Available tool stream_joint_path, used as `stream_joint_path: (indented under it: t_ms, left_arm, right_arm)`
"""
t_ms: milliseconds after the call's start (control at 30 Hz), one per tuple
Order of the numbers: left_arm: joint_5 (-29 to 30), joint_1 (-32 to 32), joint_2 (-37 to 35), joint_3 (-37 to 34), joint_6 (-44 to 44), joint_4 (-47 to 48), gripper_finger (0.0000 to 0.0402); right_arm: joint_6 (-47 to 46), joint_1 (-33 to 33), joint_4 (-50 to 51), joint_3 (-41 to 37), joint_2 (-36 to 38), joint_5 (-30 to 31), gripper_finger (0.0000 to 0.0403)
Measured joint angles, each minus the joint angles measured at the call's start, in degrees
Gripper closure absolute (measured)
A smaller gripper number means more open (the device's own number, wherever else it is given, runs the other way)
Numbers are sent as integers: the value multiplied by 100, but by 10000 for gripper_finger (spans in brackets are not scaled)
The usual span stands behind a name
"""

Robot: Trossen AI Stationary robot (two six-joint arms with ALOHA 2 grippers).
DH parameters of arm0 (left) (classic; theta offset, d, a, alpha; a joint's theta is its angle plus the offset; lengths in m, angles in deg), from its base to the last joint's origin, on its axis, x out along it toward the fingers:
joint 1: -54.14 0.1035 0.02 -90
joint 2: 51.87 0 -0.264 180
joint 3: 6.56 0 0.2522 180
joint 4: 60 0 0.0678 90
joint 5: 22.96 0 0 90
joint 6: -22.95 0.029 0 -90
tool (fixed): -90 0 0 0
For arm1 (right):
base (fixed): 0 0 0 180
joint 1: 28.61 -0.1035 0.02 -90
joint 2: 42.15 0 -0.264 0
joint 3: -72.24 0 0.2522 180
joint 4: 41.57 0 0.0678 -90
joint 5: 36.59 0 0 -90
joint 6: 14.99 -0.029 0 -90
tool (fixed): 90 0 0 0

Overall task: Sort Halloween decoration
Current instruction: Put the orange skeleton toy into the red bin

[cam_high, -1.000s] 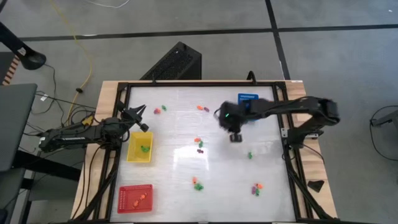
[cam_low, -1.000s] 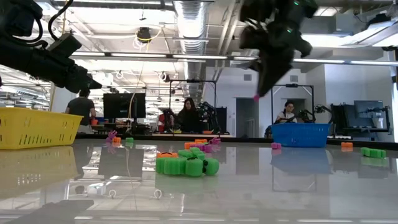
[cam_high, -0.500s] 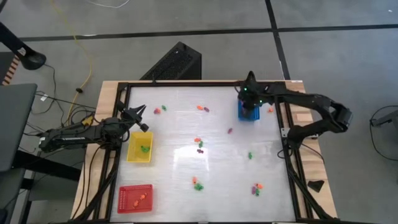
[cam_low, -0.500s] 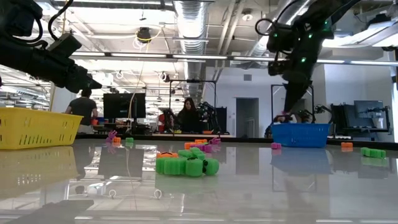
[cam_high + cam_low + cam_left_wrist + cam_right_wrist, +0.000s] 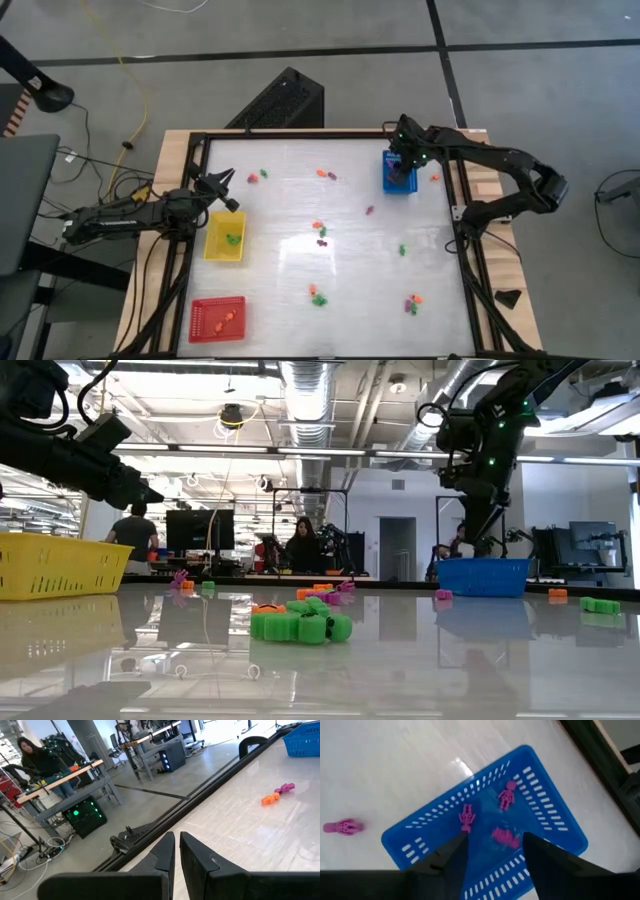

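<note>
Overhead, the right gripper (image 5: 492, 851) hangs over the blue tray (image 5: 398, 172) at the bench's (image 5: 300, 215) far right, fingers spread and empty; three purple pieces (image 5: 506, 796) lie inside. The left gripper (image 5: 177, 851), closed and empty, waits beside the yellow tray (image 5: 224, 237). Other pieces (image 5: 319, 295) lie scattered.

I am looking straight down past my right gripper (image 5: 492, 851) into the blue mesh tray (image 5: 422, 832). The two dark fingers (image 5: 451, 857) stand apart above it, with nothing between them. Three purple decoration pieces lie on the tray floor: one (image 5: 466, 817) near the middle, one (image 5: 507, 795) toward the far corner, one (image 5: 505, 837) between the fingertips. A fourth purple piece (image 5: 343, 826) lies on the white table (image 5: 390, 765), outside the tray.
</note>
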Motion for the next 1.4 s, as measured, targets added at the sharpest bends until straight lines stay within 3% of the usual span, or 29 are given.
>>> stream_joint_path:
  t_ms: [167,300,500,700,900,1133,1400]
  left_arm:
    - [2,2,0,0,0,0,384]
    - [-1,1,0,1,0,0,384]
    - [1,2,0,0,0,-2,384]
    - [-1,-1,0,-1,0,0,384]
    - [1,2,0,-1,-2,-2,384]
    - [2,2,0,-1,0,-1,384]
    - [-1,0,0,1,0,-1,384]
  right_arm:
    - [-154,-368,-6,0,0,-631,167]
    - [-350,-1165,-239,0,-2,-1095,175]
    - [-778,-2845,-1546,6,-135,-1022,186]
    - [-704,-4166,-3693,7,-987,-27,192]
    - [-535,-4240,-5582,32,-2279,604,196]
    - [-638,-3892,-5680,447,-3280,603,196]
    - [-754,-3991,-5719,499,-3582,439,196]
